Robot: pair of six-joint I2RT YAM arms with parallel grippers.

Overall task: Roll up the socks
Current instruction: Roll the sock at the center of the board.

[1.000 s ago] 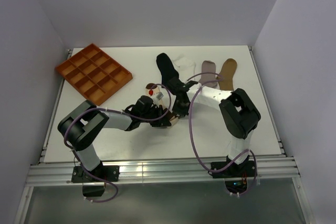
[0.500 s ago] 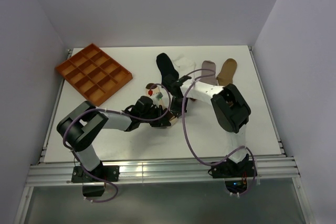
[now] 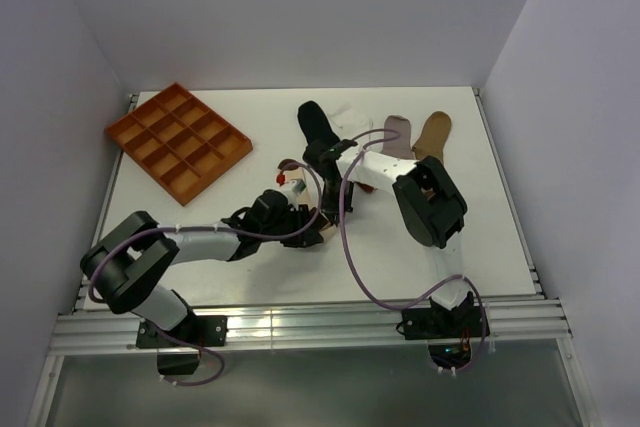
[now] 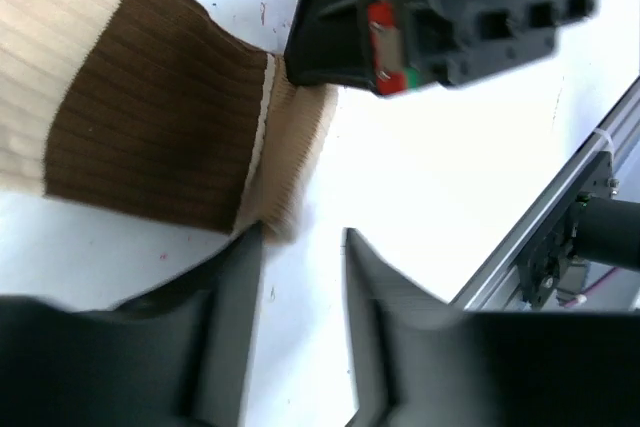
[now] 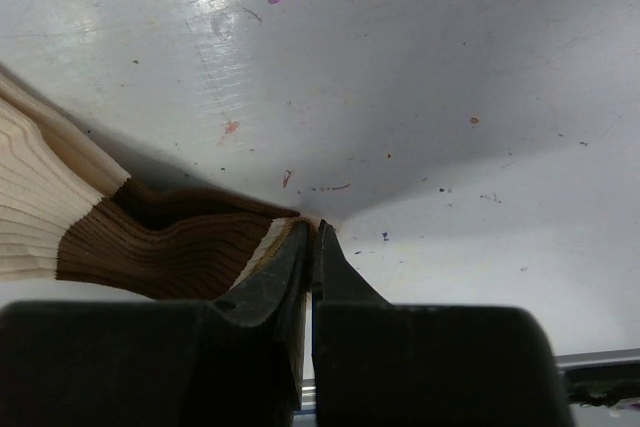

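Cream sock (image 4: 130, 97) edge in right claw (image 5: 310, 232)

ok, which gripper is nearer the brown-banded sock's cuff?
Right. The right gripper is shut on the cuff edge of the brown-banded sock; the left gripper is open, fingertips right beside that cuff, gripping nothing.

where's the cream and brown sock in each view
top external: cream and brown sock at mid-table, mostly hidden under both wrists.
left wrist: upper left, brown band in the middle, cuff pointing right.
right wrist: lower left, cuff edge at the fingers.
shared landmark: the right gripper, pinching the cuff.
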